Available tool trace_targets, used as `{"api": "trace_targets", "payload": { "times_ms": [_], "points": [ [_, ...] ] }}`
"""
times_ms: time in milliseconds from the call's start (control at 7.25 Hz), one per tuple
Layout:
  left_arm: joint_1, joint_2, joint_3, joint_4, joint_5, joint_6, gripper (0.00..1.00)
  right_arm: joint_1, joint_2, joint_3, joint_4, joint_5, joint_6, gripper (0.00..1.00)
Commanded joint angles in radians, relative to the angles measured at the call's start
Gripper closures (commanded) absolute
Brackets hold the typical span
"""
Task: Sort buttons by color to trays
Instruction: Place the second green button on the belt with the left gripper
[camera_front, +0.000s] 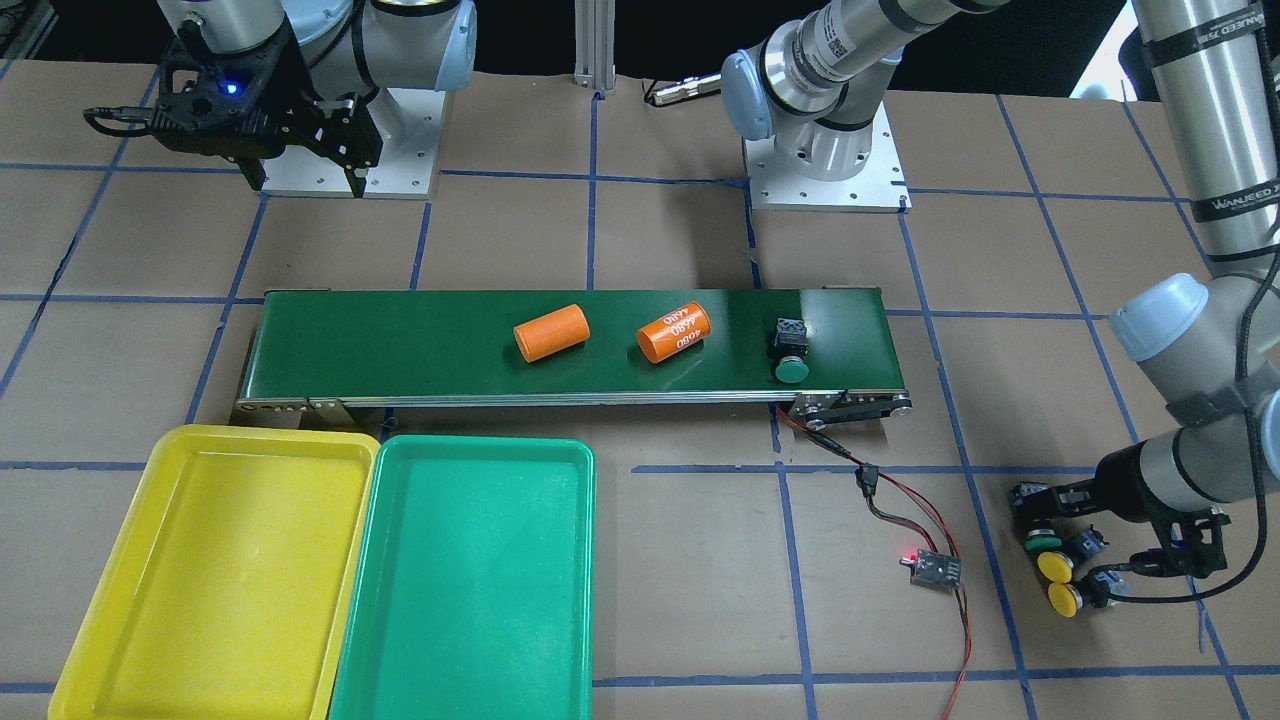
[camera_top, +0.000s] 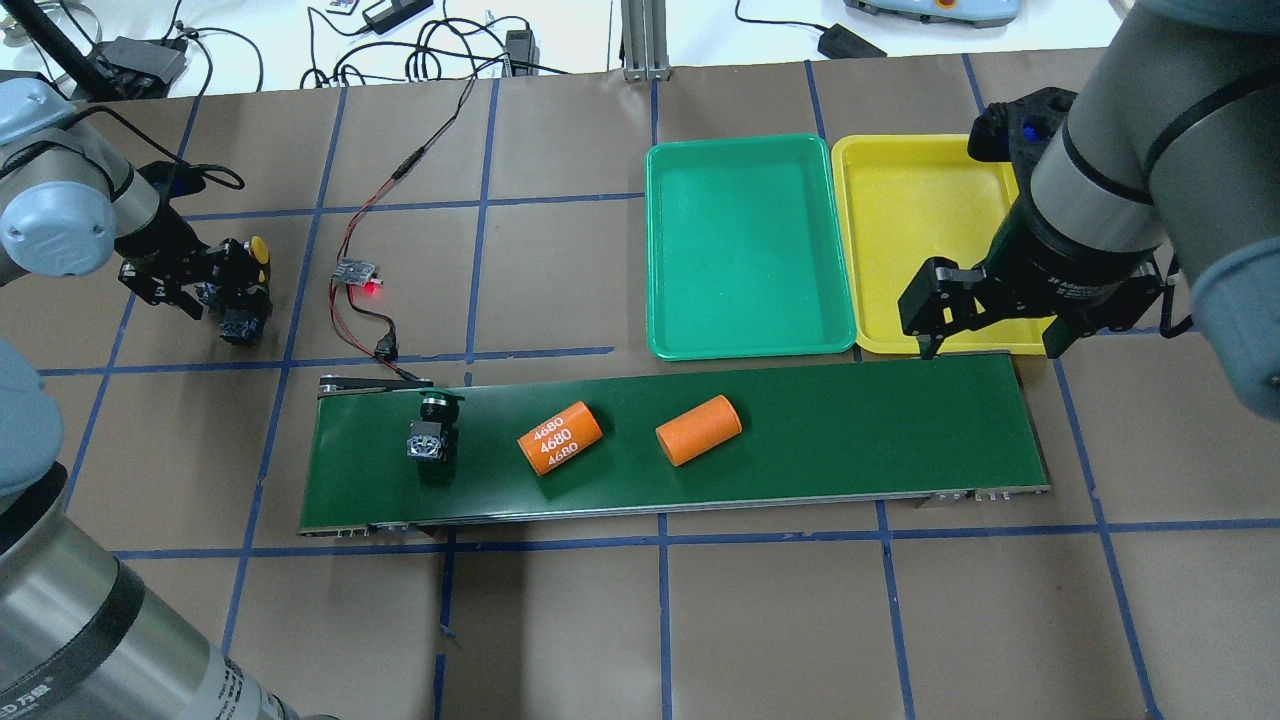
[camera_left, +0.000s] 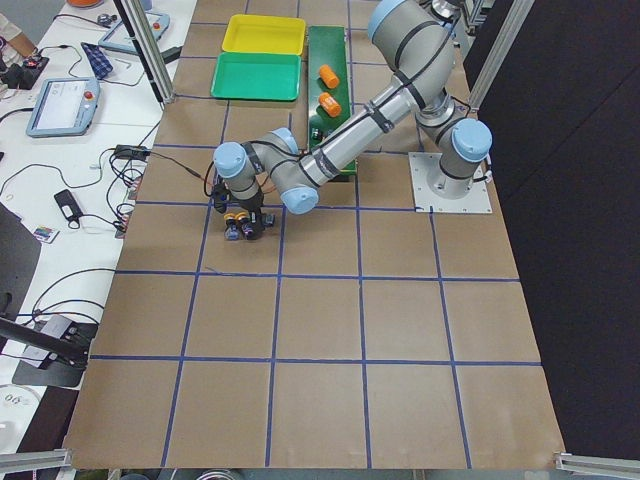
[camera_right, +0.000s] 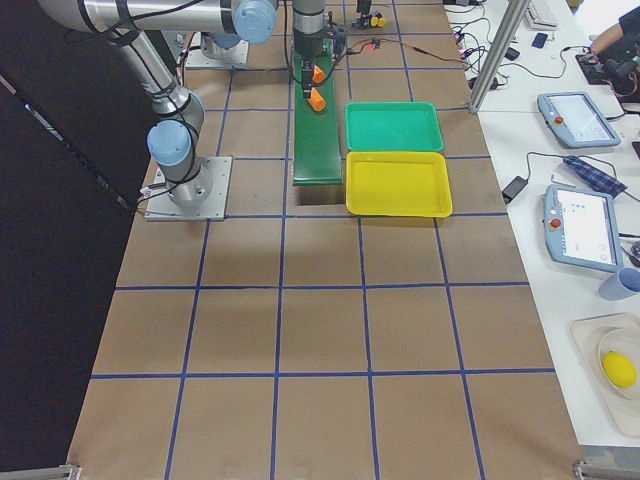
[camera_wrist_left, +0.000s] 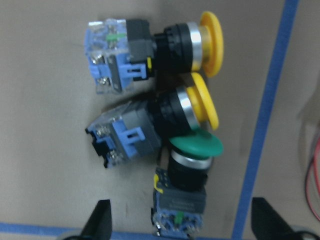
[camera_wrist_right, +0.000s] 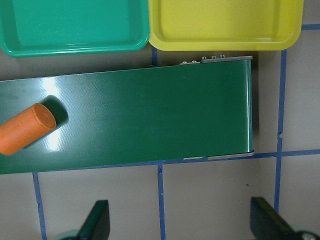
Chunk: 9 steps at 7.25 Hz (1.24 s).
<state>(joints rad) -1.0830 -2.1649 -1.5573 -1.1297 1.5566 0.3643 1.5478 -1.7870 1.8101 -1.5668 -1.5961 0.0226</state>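
Fingers (camera_wrist_left: 100, 222) of left gripper (camera_wrist_left: 183, 222) spread wide, gripping nothing, held low over a tight cluster of three buttons on the bare counter (camera_front: 690, 600), well off the wired end of the conveyor belt (camera_front: 400, 340). Upper yellow button (camera_wrist_left: 155, 50), lower yellow button (camera_wrist_left: 150, 122) and near green button (camera_wrist_left: 190, 165) all on their sides. Green cap tucked against the lower yellow cap, green body lined up with the gap between the fingers. Likely the next pick, with some risk of nudging the yellow neighbour on closing. Second green button (camera_front: 790, 350) lying on the belt near that same end, with numbered orange cylinder (camera_front: 674, 333) and plain orange cylinder (camera_front: 551, 332) further along. Presumably set there to ride toward the trays. Right gripper (camera_wrist_right: 182, 222) likewise open and empty, hanging above the belt's far end, just beside yellow tray (camera_front: 220, 580). Seemingly stationed there for pick-off within short reach of both bins. Yellow tray and green tray (camera_front: 470, 600) edge to edge along the belt, neither holding a button yet. Sorting judged barely begun.
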Motion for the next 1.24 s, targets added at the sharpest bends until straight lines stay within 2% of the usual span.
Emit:
{"api": "trace_targets", "payload": {
  "times_ms": [0, 138, 276, 414, 828, 1103],
  "points": [
    [-0.003, -0.021, -0.017, 0.021, -0.010, 0.008, 0.47, 0.000, 0.000, 0.000, 0.002, 0.001, 0.000, 0.00],
    [-0.011, -0.007, -0.017, 0.015, -0.007, 0.001, 0.95, 0.000, 0.000, 0.000, 0.002, 0.001, 0.000, 0.00],
    [-0.018, 0.020, -0.026, -0.005, -0.004, -0.007, 1.00, 0.000, 0.000, 0.000, 0.002, 0.001, 0.000, 0.00],
    [-0.021, 0.066, -0.067, -0.016, -0.004, -0.019, 1.00, 0.002, 0.000, 0.000, 0.002, 0.001, 0.000, 0.00],
    [-0.183, 0.375, -0.321, -0.018, -0.009, -0.215, 1.00, 0.000, 0.000, 0.000, 0.002, -0.002, 0.000, 0.00],
    [-0.250, 0.479, -0.401, -0.019, -0.009, -0.327, 1.00, 0.000, 0.000, 0.000, 0.002, -0.002, -0.001, 0.00]
  ]
}}
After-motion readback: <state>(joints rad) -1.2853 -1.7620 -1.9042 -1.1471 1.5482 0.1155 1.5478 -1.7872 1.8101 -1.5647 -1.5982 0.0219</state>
